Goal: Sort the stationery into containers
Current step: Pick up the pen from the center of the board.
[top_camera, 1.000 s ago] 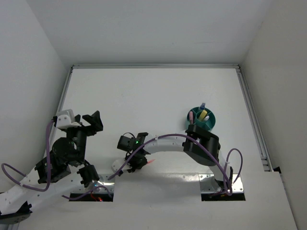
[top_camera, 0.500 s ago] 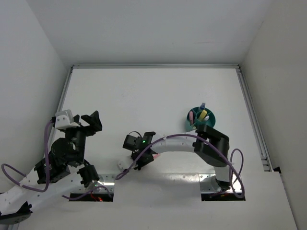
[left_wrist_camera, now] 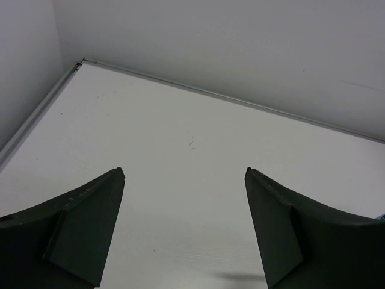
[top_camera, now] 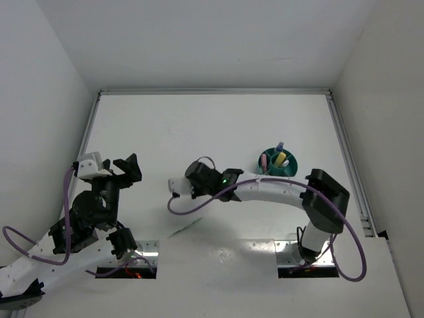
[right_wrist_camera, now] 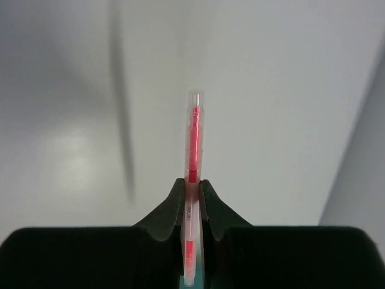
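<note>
The right gripper [right_wrist_camera: 192, 183] pinches a thin pink pen [right_wrist_camera: 194, 132] at the frame's centre. The left gripper [left_wrist_camera: 184, 173] stands spread wide along the bottom edge.

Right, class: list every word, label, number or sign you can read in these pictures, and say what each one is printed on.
Pink pen, held in the right gripper: tiny dark print on its clear barrel, too small to read.
Teal cup and table: no text visible.
</note>
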`<action>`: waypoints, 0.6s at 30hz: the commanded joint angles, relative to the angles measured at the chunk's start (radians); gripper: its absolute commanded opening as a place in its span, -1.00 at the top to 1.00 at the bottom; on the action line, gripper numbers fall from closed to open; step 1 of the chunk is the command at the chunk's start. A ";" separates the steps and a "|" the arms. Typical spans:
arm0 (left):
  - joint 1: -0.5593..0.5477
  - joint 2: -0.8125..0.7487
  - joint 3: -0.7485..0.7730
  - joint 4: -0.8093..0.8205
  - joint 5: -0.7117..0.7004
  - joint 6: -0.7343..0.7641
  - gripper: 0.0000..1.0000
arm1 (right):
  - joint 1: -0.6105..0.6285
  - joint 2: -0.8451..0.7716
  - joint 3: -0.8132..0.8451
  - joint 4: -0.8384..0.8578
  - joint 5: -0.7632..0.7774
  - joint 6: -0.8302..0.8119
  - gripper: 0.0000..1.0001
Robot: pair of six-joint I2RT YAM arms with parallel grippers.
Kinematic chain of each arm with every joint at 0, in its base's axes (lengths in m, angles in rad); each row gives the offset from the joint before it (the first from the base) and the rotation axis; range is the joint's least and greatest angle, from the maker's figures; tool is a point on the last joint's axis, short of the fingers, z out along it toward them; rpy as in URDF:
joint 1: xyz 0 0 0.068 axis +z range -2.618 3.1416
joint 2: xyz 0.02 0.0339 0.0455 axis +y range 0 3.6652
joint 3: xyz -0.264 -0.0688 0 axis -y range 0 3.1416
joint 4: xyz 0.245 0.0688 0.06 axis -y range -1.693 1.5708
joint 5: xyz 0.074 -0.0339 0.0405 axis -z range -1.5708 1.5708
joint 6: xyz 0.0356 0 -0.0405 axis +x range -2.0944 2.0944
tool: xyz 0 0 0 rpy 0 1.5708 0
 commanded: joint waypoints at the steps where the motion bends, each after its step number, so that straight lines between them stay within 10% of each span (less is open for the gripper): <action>1: 0.010 -0.008 -0.002 0.022 -0.012 0.019 -0.74 | -0.104 -0.143 -0.020 0.326 0.223 0.057 1.00; 18: 0.010 -0.008 -0.002 0.031 0.016 0.019 -0.74 | -0.706 -0.642 -0.321 0.539 0.256 0.487 1.00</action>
